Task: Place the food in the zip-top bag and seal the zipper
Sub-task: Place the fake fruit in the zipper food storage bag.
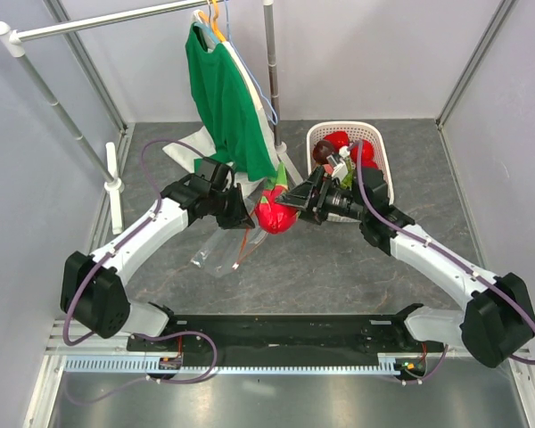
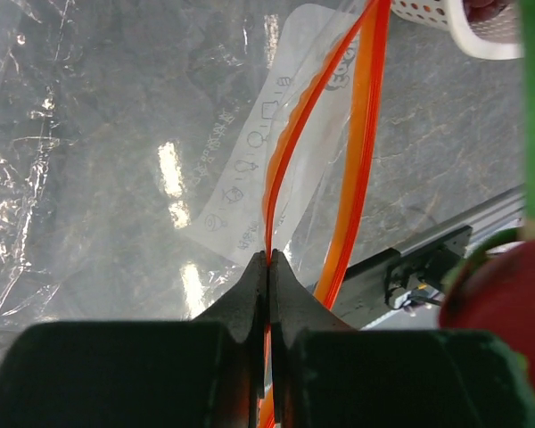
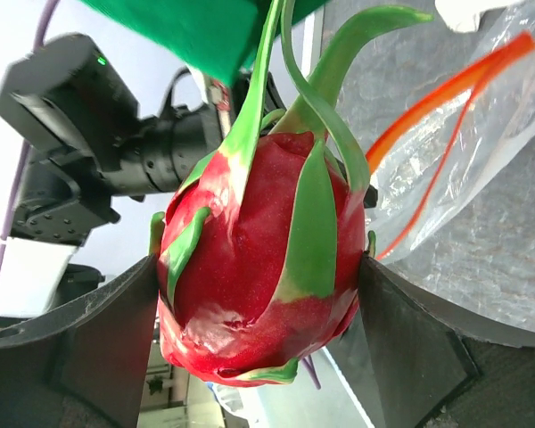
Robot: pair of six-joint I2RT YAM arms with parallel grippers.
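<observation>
The left fingers (image 2: pixel 245 308) were pressed together on one lip of the zipper (image 2: pixel 281 169), holding the bag (image 1: pixel 221 254) up by that edge while its lower end trailed on the surface (image 1: pixel 339 267). The other lip hung free just beside it, so the mouth gaped only as a narrow slit. The right fingers (image 3: pixel 107 348) pinched the dragon fruit (image 3: pixel 259 276) across its middle, aloft just right of the mouth, with its green tips pointing toward the far side. The rest of the fruit (image 1: pixel 339 141) lay in the basket (image 1: pixel 374 132) at the far right. The step in hand looked to be feeding the dragon fruit in, and the slit seemed too narrow for it. Doing it well would call for leading with the rounded end against the free lip to push it aside. The left pinch would need to be firm and high so the bag hung open below. Letting go should wait until the dragon fruit sat well past the zipper, since a release at the rim would likely let it roll out onto the surface.
</observation>
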